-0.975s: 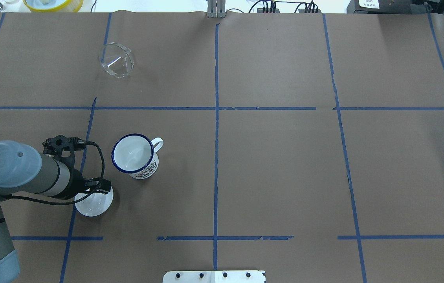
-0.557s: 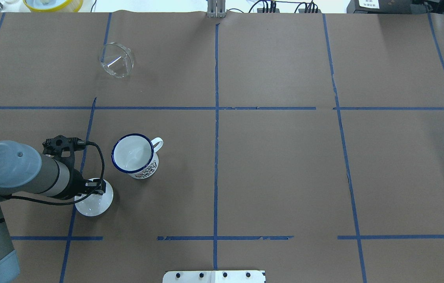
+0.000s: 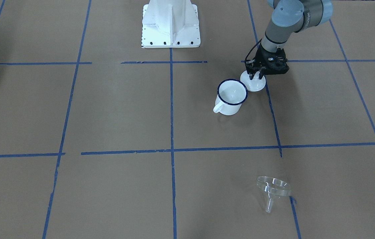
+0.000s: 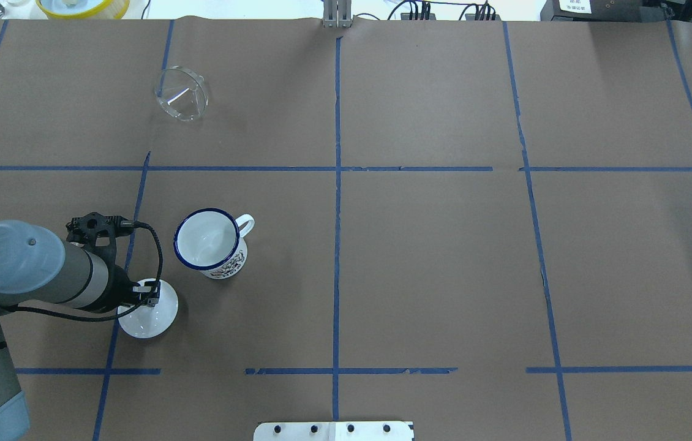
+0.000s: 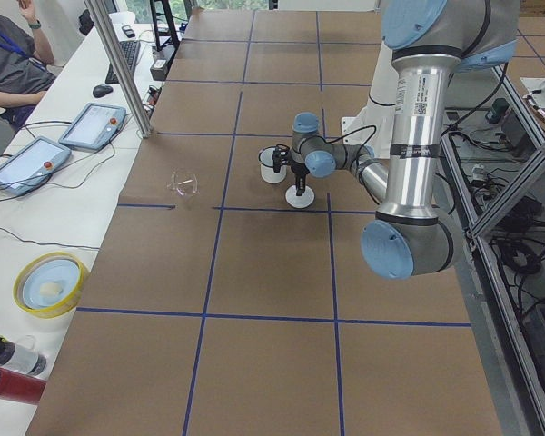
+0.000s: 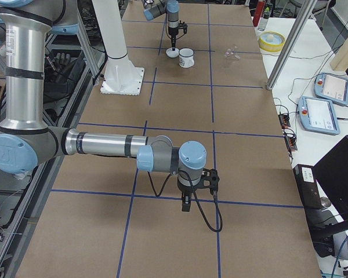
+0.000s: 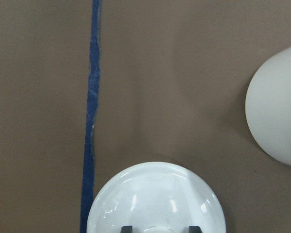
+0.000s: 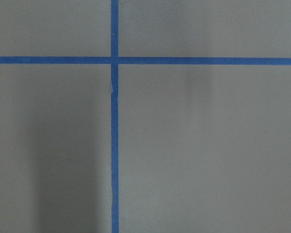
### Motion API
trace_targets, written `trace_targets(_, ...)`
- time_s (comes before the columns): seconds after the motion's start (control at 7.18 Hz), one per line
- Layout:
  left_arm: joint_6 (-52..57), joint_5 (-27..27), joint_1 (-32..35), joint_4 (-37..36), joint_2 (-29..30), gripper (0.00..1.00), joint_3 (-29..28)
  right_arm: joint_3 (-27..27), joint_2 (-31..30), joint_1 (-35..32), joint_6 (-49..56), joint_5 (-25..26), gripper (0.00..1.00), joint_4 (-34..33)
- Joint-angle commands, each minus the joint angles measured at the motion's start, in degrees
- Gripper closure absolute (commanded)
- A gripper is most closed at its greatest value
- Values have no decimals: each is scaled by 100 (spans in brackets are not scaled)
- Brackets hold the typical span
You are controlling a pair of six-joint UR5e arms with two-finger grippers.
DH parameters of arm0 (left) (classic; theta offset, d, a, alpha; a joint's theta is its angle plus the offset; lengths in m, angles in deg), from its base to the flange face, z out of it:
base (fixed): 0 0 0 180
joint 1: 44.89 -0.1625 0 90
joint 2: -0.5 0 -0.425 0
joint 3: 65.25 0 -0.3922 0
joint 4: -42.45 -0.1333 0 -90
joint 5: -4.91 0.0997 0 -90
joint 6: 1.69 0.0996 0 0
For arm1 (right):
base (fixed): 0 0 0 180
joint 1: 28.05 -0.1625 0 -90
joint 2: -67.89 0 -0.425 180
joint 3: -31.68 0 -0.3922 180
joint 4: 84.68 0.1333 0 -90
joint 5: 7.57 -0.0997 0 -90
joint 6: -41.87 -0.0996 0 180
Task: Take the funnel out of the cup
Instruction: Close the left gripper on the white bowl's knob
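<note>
The clear funnel (image 4: 182, 93) lies on its side on the brown table, far from the cup; it also shows in the front view (image 3: 272, 189). The white cup (image 4: 208, 240) with a blue rim stands upright and empty, handle to the right. My left gripper (image 4: 145, 293) hangs over a round white lid (image 4: 153, 320) beside the cup. In the left wrist view its fingertips (image 7: 127, 228) are closed on the lid's knob. My right gripper (image 6: 186, 205) shows only in the exterior right view, over bare table; I cannot tell whether it is open or shut.
Blue tape lines (image 4: 337, 184) divide the brown paper. The robot's white base (image 3: 171, 23) stands at the table's near edge. A yellow bowl (image 4: 82, 6) sits beyond the far left edge. The cup's side (image 7: 279, 111) shows in the left wrist view.
My left gripper has closed on the white lid's knob. The cup and funnel have not moved.
</note>
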Motion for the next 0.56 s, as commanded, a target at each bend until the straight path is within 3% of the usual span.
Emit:
trace_targets(0.0,9,-6,53,-7,-8,94,87,-1,0,0,0,0,0,0)
trace_targets(0.42,324,-6,297,-16,-779,99,1006,-1,0,0,0,0,0,0)
